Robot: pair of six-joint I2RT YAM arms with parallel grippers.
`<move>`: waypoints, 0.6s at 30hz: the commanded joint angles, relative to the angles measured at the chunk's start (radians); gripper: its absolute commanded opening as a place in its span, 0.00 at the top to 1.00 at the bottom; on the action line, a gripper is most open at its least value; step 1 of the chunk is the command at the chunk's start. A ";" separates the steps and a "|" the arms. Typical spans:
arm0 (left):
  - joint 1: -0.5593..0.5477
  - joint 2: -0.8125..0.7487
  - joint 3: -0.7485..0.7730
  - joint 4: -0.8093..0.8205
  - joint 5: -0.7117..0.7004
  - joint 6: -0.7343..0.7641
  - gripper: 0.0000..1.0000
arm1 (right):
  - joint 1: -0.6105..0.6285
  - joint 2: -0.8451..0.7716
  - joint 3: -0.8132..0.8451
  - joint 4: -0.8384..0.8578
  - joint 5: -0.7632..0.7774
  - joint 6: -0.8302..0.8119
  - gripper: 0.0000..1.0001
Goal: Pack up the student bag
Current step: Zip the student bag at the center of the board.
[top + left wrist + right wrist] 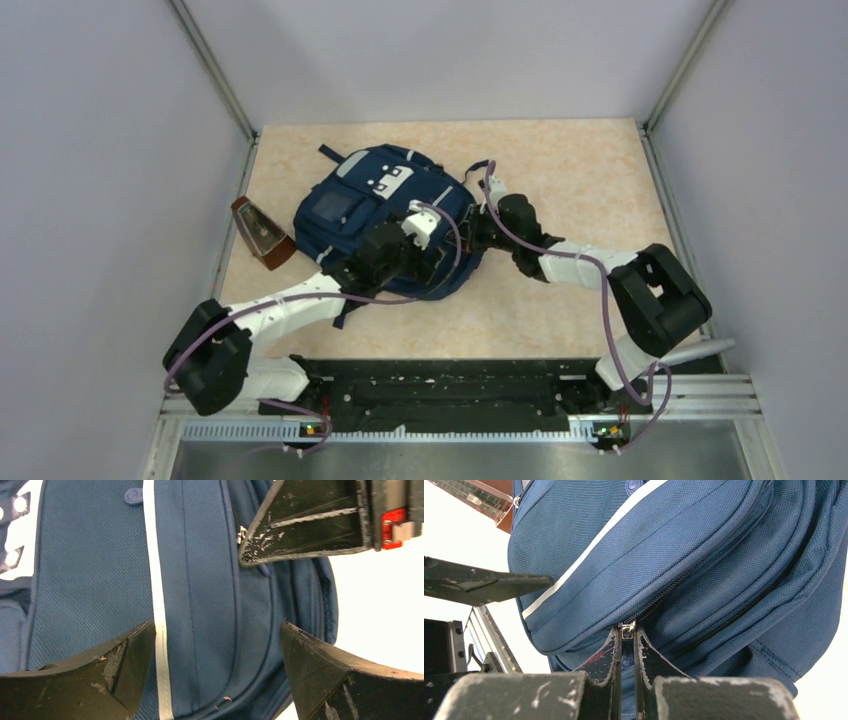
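The student bag (385,210) is a navy backpack with grey strips and a white patch, lying flat mid-table. My right gripper (478,236) is at the bag's right edge. In the right wrist view it (627,636) is shut on the zip pull (627,630) of a zip running along the bag's side (684,560). My left gripper (445,252) hovers over the bag's near right part. In the left wrist view it (216,630) is open and empty, with the blue fabric (210,605) and a grey strip (156,600) between the jaws.
A brown object (262,232) lies on the table left of the bag; it also shows in the right wrist view (479,497). Grey walls enclose the beige table (580,160). A black rail (440,385) runs along the near edge.
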 commanded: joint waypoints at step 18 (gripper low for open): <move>-0.026 0.082 0.020 0.093 -0.130 0.099 1.00 | -0.040 -0.086 0.039 -0.139 0.286 -0.067 1.00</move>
